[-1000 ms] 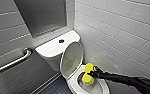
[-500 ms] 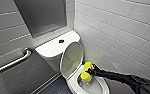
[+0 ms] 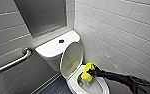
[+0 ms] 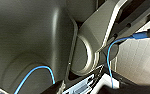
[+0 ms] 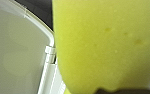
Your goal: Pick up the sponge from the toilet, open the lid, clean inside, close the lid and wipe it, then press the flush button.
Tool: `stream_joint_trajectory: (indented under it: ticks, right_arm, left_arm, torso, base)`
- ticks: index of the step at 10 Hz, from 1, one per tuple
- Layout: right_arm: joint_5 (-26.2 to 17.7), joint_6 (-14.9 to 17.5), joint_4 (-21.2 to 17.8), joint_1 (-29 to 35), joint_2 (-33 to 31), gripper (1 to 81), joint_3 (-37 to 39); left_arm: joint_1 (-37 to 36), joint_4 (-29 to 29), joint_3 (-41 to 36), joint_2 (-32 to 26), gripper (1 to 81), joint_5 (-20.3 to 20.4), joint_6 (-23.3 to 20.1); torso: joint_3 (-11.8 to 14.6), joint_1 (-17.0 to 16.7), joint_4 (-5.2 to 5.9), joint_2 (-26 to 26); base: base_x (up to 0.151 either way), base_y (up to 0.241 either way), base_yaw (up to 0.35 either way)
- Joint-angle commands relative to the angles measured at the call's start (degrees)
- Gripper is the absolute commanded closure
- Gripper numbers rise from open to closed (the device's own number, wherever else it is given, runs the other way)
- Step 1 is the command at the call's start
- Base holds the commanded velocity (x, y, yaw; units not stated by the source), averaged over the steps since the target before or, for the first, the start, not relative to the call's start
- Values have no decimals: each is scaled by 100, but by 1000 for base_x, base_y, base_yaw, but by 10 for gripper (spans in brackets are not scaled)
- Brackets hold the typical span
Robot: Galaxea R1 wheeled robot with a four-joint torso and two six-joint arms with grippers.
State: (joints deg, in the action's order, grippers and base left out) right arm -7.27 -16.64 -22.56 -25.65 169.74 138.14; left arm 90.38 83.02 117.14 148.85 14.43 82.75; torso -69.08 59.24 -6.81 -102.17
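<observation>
Sponge [image 3: 87, 76] sits in the grip of the right hand [image 3: 90, 72], at the back of the toilet [image 3: 73, 83] bowl, over the seat ring near the hinge end. The hand is closed around the sponge's middle, so yellow bulges out on both sides of the dark fingers. The sponge's long axis runs across the arm, roughly along the foot of the raised lid. In the right wrist view the yellow mass sits just beside the hinge.

The lid [image 3: 71, 58] stands open, upright and leaning back toward the tank [image 3: 51, 50], with a yellow reflection on its glossy inner face. The hollow of the bowl lies below and in front of the sponge, so the cleaning step seems under way or about to start, and the likely demand is a downward reach into that hollow.

The right arm comes in low from the tiled wall [image 3: 121, 32] side, stretched nearly level. The flush button [image 3: 61, 41] sits on the tank cover, well apart from the hand.
</observation>
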Motion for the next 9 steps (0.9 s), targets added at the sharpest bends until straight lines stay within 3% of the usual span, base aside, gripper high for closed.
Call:
stream_joint_trajectory:
  ticks: [1, 4, 9]
  right_arm:
    - [-152, -32, -204, 652, -105, 811, -87]
    - [-74, -24, -345, 451, -489, 811, -436]
    - [1024, -182, -354, -402, -1834, 811, -2220]
  left_arm:
    - [195, -31, -112, -127, 10, 7, -4]
    - [195, -66, -139, -136, 10, 7, -22]
    - [195, -58, -156, -153, 10, 174, -22]
  torso:
    - [0, 0, 0, 0]
    - [0, 0, 0, 0]
    - [0, 0, 0, 0]
  base:
    - [0, 0, 0]
    - [0, 0, 0]
    - [0, 0, 0]
